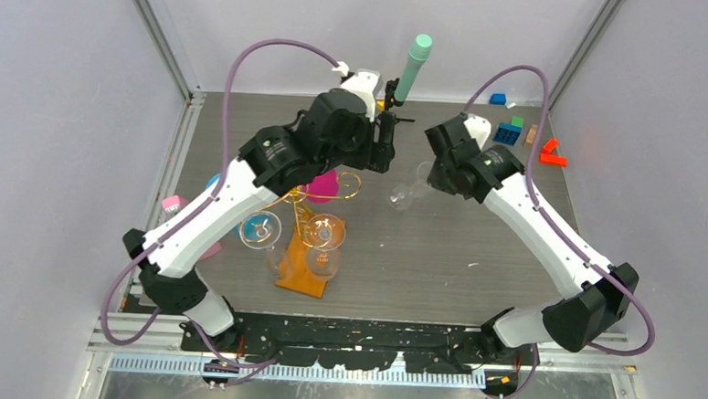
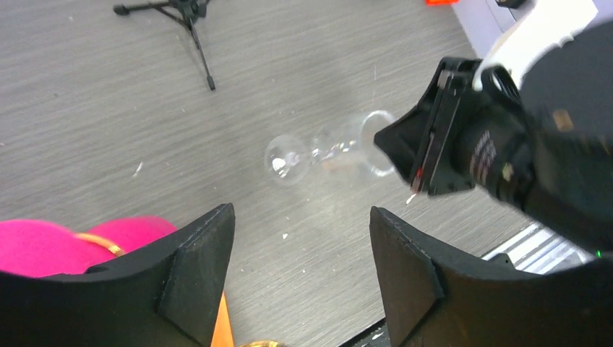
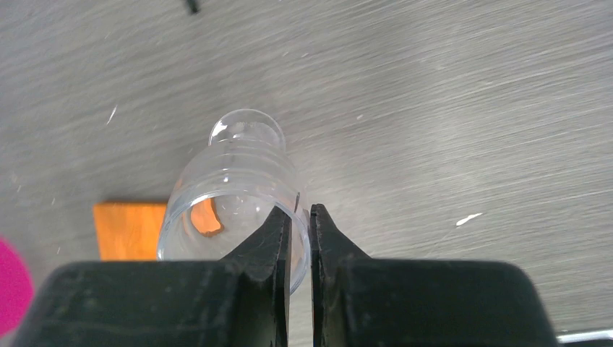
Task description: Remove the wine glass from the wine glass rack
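Observation:
The gold wire wine glass rack (image 1: 306, 208) stands on its orange base (image 1: 302, 274) left of centre, with a pink glass (image 1: 323, 187), a blue-tinted glass (image 1: 260, 228) and two clear glasses (image 1: 326, 231) on its arms. A clear wine glass (image 1: 409, 192) is off the rack, to its right, hanging tilted well above the table. My right gripper (image 3: 300, 210) is shut on this glass's rim (image 3: 231, 181), one finger inside the bowl and one outside. My left gripper (image 2: 302, 212) is open and empty above the rack's top. It looks at the held glass (image 2: 325, 152).
A black tripod with a mint-green cylinder (image 1: 417, 64) stands at the back centre, and its legs (image 2: 181, 14) show in the left wrist view. Coloured blocks (image 1: 509, 131) and an orange-red piece (image 1: 552, 155) lie at the back right. A small pink object (image 1: 174, 204) lies at the left.

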### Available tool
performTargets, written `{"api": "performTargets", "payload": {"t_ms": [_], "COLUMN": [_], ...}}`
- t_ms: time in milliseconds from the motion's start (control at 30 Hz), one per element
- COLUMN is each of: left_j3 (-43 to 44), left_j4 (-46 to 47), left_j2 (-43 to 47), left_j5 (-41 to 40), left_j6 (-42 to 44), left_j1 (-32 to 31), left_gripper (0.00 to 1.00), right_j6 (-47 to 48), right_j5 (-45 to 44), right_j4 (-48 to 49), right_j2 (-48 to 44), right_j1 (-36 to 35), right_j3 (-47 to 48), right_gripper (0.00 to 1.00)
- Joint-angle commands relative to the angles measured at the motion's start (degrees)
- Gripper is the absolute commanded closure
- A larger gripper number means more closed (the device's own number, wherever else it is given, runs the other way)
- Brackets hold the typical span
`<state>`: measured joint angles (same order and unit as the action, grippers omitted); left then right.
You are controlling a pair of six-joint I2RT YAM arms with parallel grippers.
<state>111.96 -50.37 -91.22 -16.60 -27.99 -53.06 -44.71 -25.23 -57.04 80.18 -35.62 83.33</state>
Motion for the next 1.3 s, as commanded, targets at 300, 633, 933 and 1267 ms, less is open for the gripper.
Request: {"api": "performTargets", "payload": {"t_ms": [300,633,933,1267], "left_j3": [0.2,-3.9,-5.5,-4.8], "left_j4": [3.8,0.4,-0.3,0.1], "left_j2": [15.6,23.5,26.6,25.7], "left_j5": [-4.1,-12.8,-18.6,-20.1], "left_j6": [12.4,16.5,18.9,20.8], "left_j1": [1.6,1.9,2.0,2.1], "left_gripper": [0.15,0.11,0.08,0.05], "right_j6": [12.8,18.6,21.0,21.7], "right_j5": [1.6,1.9,1.1,1.5], "right_j4": [4.5,5.1,4.2,-0.6], "right_j2": [8.2,22.2,28.8,31.4], "right_j1": [23.5,30.6,32.1,32.1], "right_j3": [4.1,13.9,21.6,29.4], "right_gripper": [1.00,1.00,0.78,0.50]}}
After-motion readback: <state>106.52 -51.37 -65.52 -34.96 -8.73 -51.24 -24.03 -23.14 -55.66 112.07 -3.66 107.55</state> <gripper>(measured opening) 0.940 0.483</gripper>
